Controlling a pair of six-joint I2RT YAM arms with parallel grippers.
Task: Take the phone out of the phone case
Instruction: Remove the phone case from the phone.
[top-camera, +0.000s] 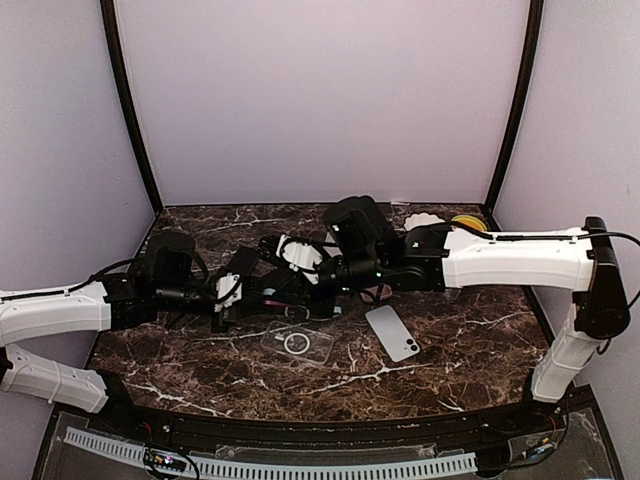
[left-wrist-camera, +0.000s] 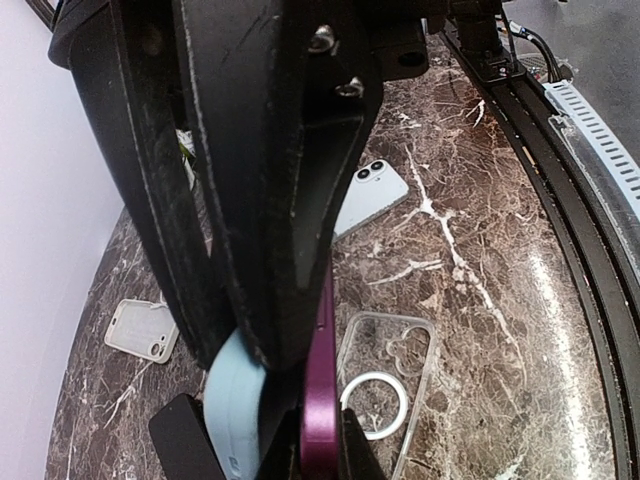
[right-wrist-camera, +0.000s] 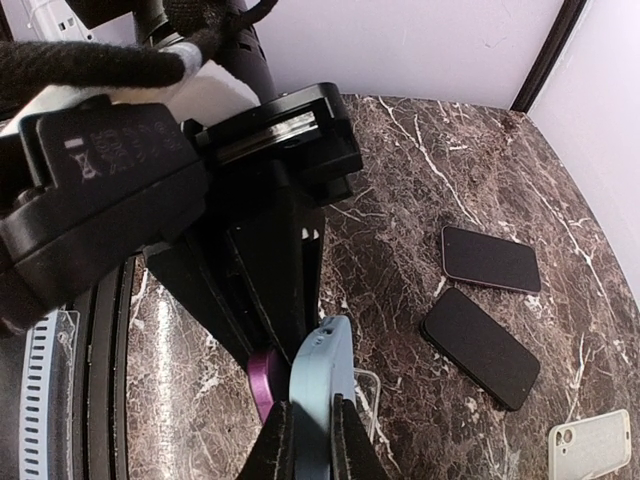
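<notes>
Probably a robot lab booth: plain lilac walls (top-camera: 320, 100), marble-patterned tabletop (top-camera: 470, 350).

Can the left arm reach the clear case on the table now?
Probably not yet: the left gripper is shut on the purple phone, the right gripper on its blue case. The clear case itself lies uncovered below.

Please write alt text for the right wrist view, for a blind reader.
The right claw is shut on a light blue case, a purple phone beside it. Farther off, two dark phones and a white case lie on the marble table.
</notes>
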